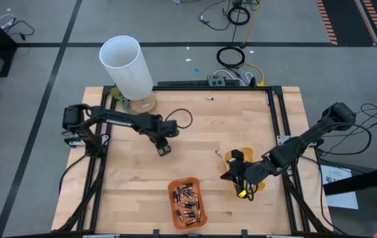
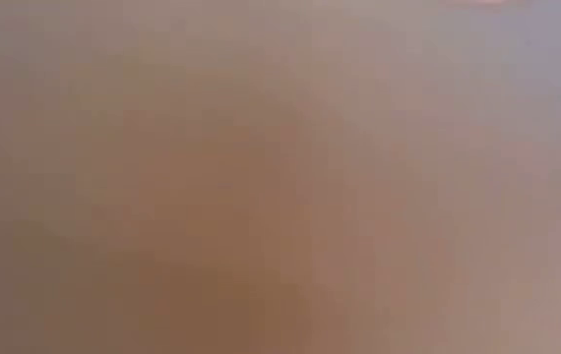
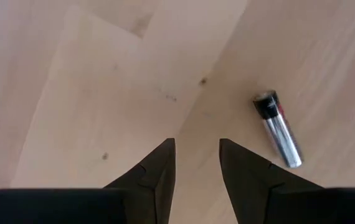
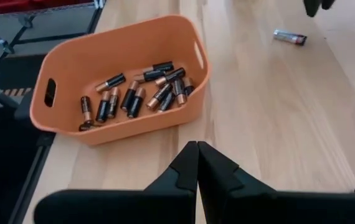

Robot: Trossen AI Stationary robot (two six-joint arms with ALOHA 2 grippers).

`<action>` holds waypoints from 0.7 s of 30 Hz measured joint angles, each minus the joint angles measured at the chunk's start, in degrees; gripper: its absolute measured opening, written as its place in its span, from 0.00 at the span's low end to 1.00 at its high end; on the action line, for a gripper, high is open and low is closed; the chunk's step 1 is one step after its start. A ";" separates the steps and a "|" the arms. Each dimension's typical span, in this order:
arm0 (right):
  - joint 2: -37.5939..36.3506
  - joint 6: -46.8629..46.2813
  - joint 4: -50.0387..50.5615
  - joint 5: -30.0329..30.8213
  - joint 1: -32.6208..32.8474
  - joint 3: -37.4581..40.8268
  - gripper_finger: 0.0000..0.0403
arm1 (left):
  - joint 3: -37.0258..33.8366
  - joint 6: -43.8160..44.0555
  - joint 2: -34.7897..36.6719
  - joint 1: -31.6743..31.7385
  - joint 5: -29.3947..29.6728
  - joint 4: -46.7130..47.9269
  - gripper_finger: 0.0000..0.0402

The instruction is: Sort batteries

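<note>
A silvery battery with a dark end [image 3: 278, 129] lies flat on the wooden table, just beside my left gripper [image 3: 196, 149]. That gripper [image 1: 164, 149] points down over the table's middle left, open, with bare wood between its fingers. The same battery [image 4: 289, 37] shows far off in the right wrist view. An orange tray [image 1: 187, 201] at the near middle holds several dark batteries with coppery ends [image 4: 134, 93]. My right gripper [image 4: 197, 152] is shut and empty. It hangs over a yellow tray [image 1: 247, 151], aimed at the orange tray [image 4: 65, 68].
A tall white tube [image 1: 127, 65] stands on a round wooden base at the table's far left. A lone small battery [image 1: 209, 98] lies near the far edge. Bare wood, but for a battery, stretches between the two arms. The low view is a blur and shows nothing.
</note>
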State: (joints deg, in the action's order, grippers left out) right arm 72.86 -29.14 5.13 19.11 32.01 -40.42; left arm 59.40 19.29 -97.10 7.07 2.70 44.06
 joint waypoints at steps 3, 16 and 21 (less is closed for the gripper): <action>0.00 0.14 0.76 0.00 -0.02 0.00 0.00 | -2.39 0.48 1.93 0.72 -1.49 -0.86 0.33; 0.00 -0.31 2.46 -0.08 -0.02 -0.02 0.00 | -17.24 11.64 16.52 5.01 -4.28 -14.38 0.33; 0.00 -0.88 2.45 -0.13 -0.02 -0.02 0.00 | -17.70 12.46 16.01 3.94 -5.03 -15.77 0.33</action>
State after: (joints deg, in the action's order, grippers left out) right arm 72.86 -30.01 7.58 18.98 31.99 -40.45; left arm 41.70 31.76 -81.08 11.01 -2.33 28.29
